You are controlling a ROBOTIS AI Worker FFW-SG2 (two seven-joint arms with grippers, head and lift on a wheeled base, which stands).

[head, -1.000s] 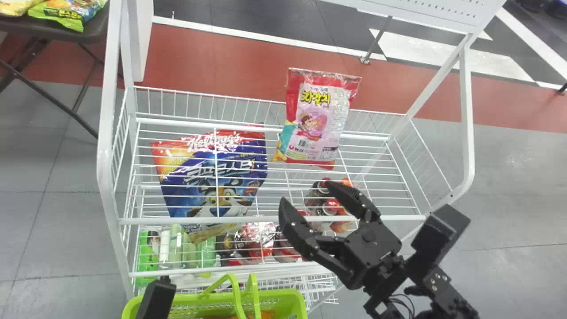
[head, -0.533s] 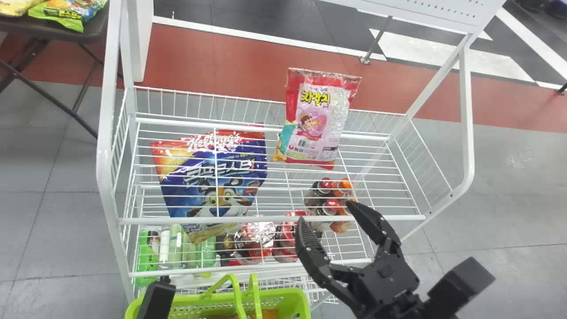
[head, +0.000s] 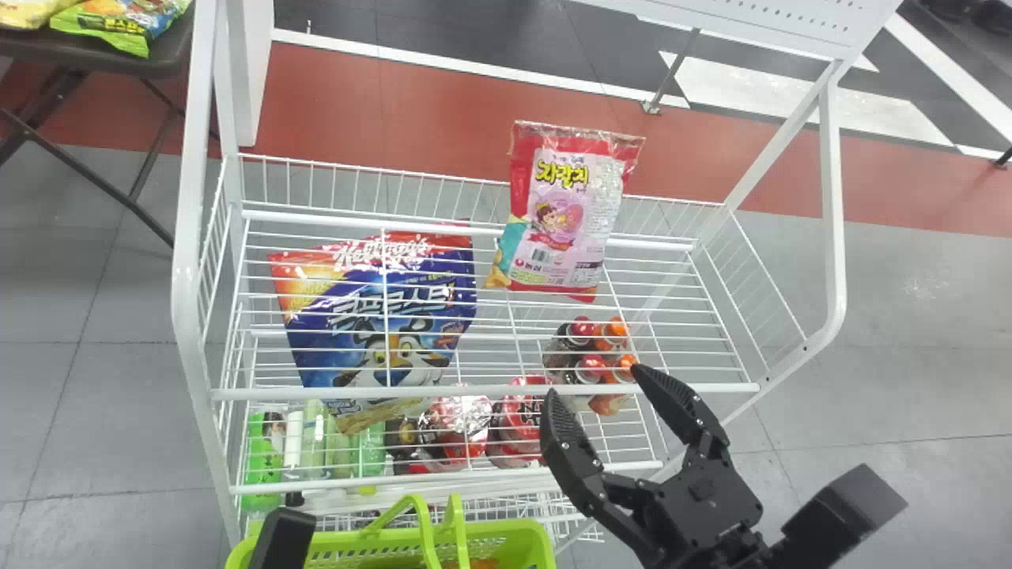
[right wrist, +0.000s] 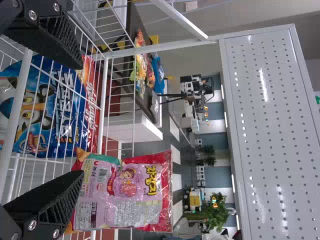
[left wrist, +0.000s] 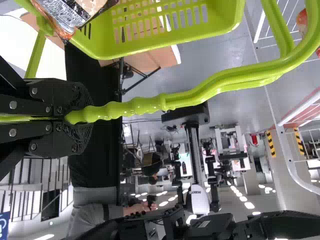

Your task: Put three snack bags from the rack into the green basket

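The rack (head: 474,391) holds one blue snack bag (head: 395,316) and one pink snack bag (head: 565,213); before it, the left hand (head: 281,541) grasps one green basket's (head: 539,545) two handles (left wrist: 200,91), the right hand (head: 594,383) released.

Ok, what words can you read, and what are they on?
"Kellogg's": the blue bag.
"자갈치": the pink and red bag.
The blue bag's big Korean letters: wires cross them, so I'm not sure.
Too small or blurry: the pink and red bag's tiny print, the green bag's letters.
Cut off: the blue sign at the left wrist view's edge.
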